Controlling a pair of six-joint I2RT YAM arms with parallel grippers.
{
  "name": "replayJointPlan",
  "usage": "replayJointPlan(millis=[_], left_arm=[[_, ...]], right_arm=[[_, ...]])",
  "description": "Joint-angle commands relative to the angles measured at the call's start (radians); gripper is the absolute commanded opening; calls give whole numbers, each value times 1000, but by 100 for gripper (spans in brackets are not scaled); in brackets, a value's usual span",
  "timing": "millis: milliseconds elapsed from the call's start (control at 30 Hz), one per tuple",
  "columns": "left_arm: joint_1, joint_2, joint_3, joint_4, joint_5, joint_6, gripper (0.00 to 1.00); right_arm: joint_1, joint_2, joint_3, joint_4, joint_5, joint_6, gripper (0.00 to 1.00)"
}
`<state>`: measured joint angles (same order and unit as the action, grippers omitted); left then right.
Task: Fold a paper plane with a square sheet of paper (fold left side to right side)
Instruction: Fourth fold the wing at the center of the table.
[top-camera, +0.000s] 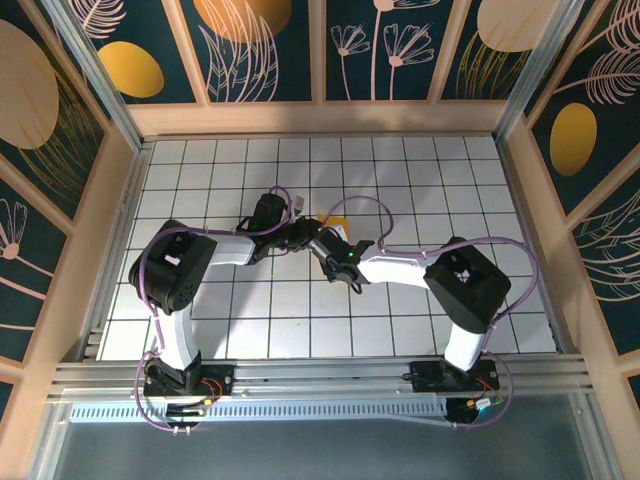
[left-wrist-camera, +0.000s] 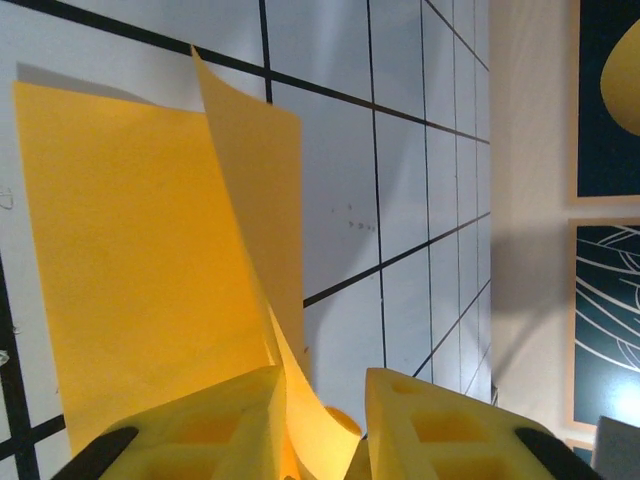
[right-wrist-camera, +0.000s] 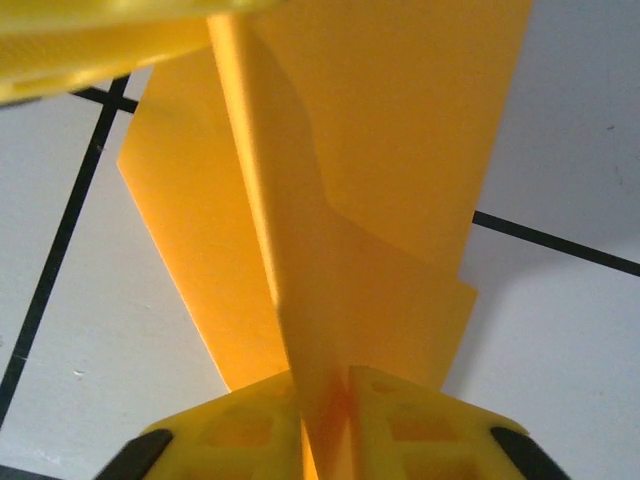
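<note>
On gridded table (top-camera: 420, 320), sheet (left-wrist-camera: 130, 250) loose through left claw (left-wrist-camera: 325, 390), pinched by right claw (right-wrist-camera: 345, 385)

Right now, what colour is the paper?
The paper is plain orange-yellow; right wrist view shows it best.

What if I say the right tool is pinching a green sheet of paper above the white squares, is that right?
Not quite. The sheet of paper is orange-yellow, not green, as the right wrist view shows. The rest holds: the right tool is pinching it above the white squares.
</note>
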<state>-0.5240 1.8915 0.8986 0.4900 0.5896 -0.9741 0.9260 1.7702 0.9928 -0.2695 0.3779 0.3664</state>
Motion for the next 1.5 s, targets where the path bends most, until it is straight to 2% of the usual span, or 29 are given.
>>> replayJointPlan(millis=[0,133,300,500,733,1000,1200,1467], left_arm=[[-4,-55,-12,10,-31,1,29],[24,-103,-53,5,-48,5,35],[82,-172,-115,-44,-66,42,37],[150,-289,-197,-89,-74,73,38],[179,-358,-242,-129,-89,94,39],[172,-329,-278,-68,-20,84,38],[104,-266,-247,-35,8,73,38],[35,-192,-198,10,0,30,38]], right_arm=[[10,14,22,-2,38,-4,11],[10,15,17,0,37,-10,0],[1,2,3,20,11,-26,0],[-42,-57,-67,106,-124,-62,0],[-112,-110,-148,200,-307,-90,0],[-237,-158,-230,291,-617,-98,0],[-328,-150,-287,354,-835,-79,0],[-372,-125,-347,455,-952,-38,0]])
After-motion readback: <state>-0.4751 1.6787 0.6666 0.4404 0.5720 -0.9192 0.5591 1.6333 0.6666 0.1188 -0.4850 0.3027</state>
